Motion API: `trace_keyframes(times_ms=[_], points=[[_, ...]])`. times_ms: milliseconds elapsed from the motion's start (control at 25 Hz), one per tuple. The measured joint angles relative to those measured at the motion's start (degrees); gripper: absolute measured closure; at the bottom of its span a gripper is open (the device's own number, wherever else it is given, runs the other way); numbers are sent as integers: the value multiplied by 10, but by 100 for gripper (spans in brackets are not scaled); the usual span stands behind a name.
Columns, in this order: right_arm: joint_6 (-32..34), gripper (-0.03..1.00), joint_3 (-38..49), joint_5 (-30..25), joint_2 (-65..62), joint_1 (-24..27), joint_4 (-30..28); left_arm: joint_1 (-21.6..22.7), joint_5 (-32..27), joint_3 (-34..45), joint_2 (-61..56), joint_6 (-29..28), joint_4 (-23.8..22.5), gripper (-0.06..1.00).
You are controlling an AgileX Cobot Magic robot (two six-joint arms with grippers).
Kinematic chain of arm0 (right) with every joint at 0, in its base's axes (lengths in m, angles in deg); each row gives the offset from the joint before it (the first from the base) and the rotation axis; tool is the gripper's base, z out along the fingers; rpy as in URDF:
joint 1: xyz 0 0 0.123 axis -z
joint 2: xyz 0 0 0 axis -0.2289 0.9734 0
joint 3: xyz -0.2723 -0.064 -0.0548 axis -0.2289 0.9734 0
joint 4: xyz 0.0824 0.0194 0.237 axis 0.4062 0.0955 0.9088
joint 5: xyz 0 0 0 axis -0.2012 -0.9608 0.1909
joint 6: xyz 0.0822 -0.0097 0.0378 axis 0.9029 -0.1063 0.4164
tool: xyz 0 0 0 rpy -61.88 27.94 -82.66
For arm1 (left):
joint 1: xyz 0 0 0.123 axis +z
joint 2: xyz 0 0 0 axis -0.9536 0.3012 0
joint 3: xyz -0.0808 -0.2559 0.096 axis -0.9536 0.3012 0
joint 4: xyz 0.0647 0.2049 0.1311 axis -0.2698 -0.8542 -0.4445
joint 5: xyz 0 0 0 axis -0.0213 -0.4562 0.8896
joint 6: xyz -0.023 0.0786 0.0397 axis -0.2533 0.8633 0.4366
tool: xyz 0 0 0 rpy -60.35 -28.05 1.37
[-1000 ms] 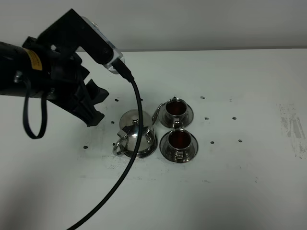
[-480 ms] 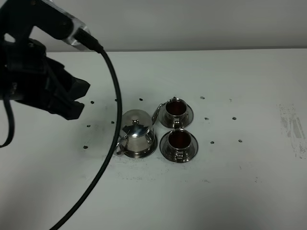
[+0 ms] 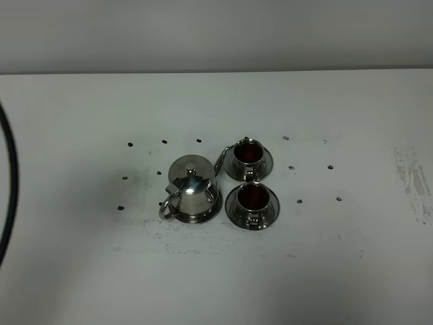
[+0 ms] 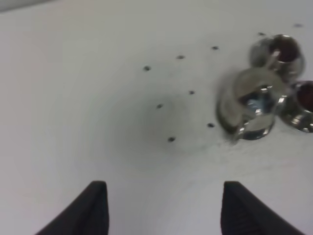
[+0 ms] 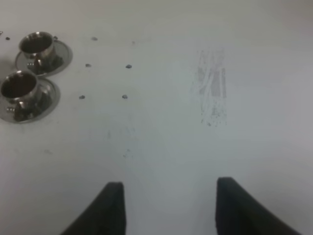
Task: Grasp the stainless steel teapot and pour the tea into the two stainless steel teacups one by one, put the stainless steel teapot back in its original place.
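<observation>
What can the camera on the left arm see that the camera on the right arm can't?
Only the left wrist camera shows the teapot and the left hand, wide open and empty. Only the right wrist camera shows the scuffed grey smear on the table and the right hand, open too. Both show the two cups of dark tea and small dark dots on the white table.

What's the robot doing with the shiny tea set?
Right now nothing is being held. The stainless steel teapot sits on the table beside the two stainless steel teacups, which both hold dark tea. The left gripper and the right gripper are open and empty, off the tea set.
</observation>
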Motion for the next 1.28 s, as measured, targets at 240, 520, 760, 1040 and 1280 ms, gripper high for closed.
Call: trace_keyframes(times_ms=[240,520,760,1040,1280], points=[[0,53,0,0,0,0,0,124,-16,87,-124,2,27,43],[0,53,0,0,0,0,0,198,-27,202,-265,4,56,43],[0,53,0,0,0,0,0,236,-25,295,-352,4,58,43],[0,53,0,0,0,0,0,245,-24,350,-420,4,58,43],[0,53,0,0,0,0,0,246,-23,351,-476,4,58,43]])
